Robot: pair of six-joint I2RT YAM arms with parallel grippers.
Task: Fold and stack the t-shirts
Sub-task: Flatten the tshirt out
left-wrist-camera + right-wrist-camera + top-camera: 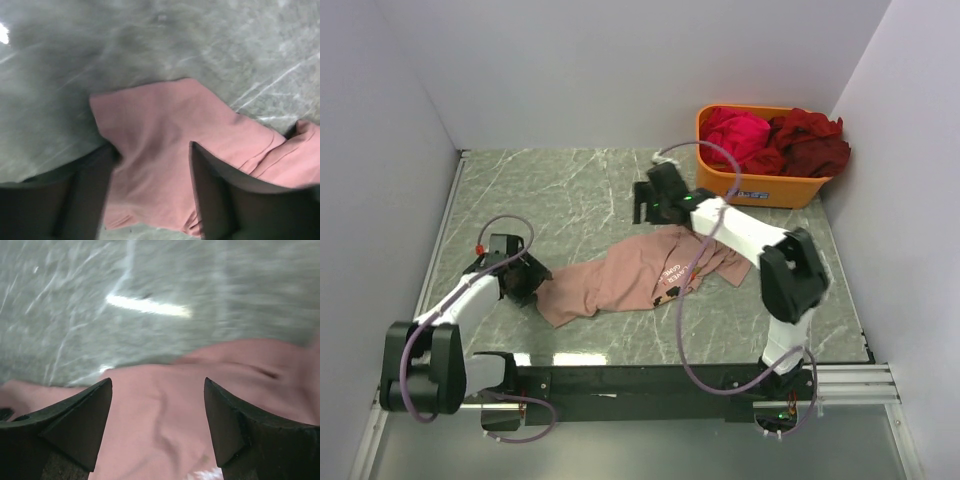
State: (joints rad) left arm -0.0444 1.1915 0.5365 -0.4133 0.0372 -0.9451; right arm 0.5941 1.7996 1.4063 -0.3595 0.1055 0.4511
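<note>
Both claws stand spread: the left gripper [150, 147] over the lower-left end of the pink shirt [620, 278], the right gripper [157, 382] over its upper edge. We judge it still unfolded at frame centre, nothing stacked; the other shirts [740, 135] lie in the tub [760, 192], upper right.

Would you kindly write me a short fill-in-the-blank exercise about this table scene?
1. The unfolded shirt lying on the table is ____ in colour.
2. The magenta shirt and the dark red shirt sit in a tub whose colour is ____.
3. The left gripper and the right gripper both hover over the unfolded shirt with jaws ____.
Missing words: pink; orange; open.
</note>
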